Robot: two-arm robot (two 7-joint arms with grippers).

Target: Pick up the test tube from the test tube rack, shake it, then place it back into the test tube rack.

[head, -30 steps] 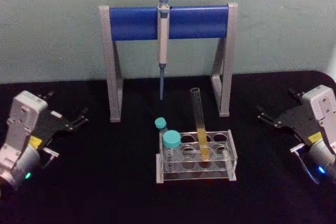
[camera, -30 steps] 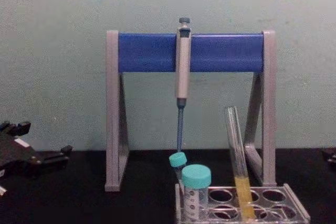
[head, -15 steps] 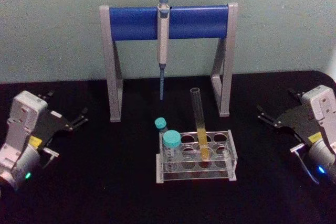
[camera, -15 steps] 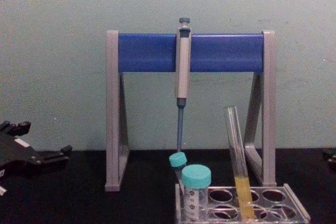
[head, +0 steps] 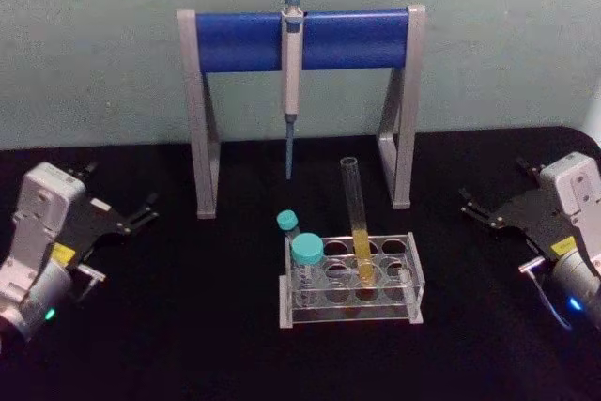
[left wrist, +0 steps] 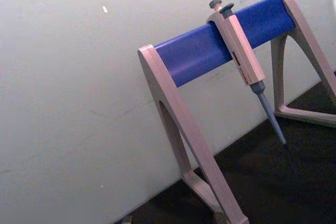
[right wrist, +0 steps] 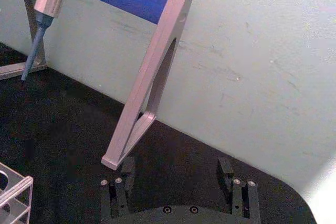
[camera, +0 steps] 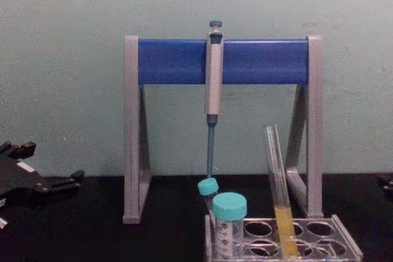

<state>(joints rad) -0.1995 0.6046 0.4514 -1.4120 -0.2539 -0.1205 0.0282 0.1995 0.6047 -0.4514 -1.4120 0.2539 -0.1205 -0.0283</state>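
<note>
The test tube (head: 357, 223) is a long clear glass tube with yellow liquid in its lower part. It leans slightly in a middle hole of the clear test tube rack (head: 413, 290) at the table's centre. From the chest, the test tube (camera: 279, 194) rises from the rack (camera: 347, 248) at the lower right. My left gripper (head: 117, 190) rests open at the far left, well away from the rack, and it appears in the chest view (camera: 49, 162) too. My right gripper (head: 493, 187) is open at the far right, its fingers (right wrist: 126, 170) spread with nothing between them.
Two teal-capped tubes (head: 306, 253) stand in the rack's left end. Behind the rack is a grey-and-blue pipette stand (head: 244, 42) with a pipette (head: 292, 63) hanging from its bar. Black tabletop (head: 188, 326) lies open on both sides of the rack.
</note>
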